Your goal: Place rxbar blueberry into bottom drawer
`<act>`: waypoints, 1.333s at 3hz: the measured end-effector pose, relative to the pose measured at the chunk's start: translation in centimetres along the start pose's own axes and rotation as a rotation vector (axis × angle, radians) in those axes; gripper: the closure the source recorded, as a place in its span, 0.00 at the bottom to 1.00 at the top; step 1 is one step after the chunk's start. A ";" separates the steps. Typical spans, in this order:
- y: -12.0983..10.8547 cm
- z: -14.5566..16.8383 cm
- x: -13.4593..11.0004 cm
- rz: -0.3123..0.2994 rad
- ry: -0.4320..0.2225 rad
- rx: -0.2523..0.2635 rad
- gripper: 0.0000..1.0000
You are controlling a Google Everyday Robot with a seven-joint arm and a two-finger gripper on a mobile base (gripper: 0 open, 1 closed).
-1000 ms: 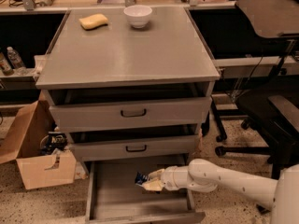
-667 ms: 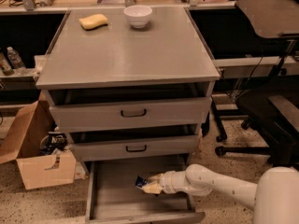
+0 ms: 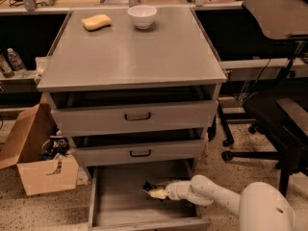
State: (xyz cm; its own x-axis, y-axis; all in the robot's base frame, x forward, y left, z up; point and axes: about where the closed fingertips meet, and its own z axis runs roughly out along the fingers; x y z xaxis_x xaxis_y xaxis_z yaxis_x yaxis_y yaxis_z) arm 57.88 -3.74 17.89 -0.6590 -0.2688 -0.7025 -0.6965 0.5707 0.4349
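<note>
The pale two-finger hand point(image 3: 155, 193) pinches the small flat rxbar blueberry point(image 3: 147, 186) in its dark navy wrapper. The bar juts out at the hand's 10 o'clock, low inside the open grey metal bottom drawer point(image 3: 115, 198). There are one bar and three drawers. The grey bench point(image 3: 134, 57) carries one white bowl point(image 3: 142, 16), with one yellow sponge point(image 3: 96, 21) at its 9 o'clock. Since a second ago the hand has sunk markedly.

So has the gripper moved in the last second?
Yes, markedly: the gripper, holding the rxbar blueberry, sits lower over the bottom drawer, farther from the middle drawer's handle.
</note>
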 end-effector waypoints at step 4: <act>-1.3 -1.3 4.9 -0.095 0.030 0.213 0.81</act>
State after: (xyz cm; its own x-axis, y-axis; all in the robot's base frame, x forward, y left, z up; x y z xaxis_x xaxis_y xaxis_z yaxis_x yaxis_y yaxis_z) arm 55.16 -6.78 14.60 -0.6038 -0.3505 -0.7159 -0.6822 0.6918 0.2367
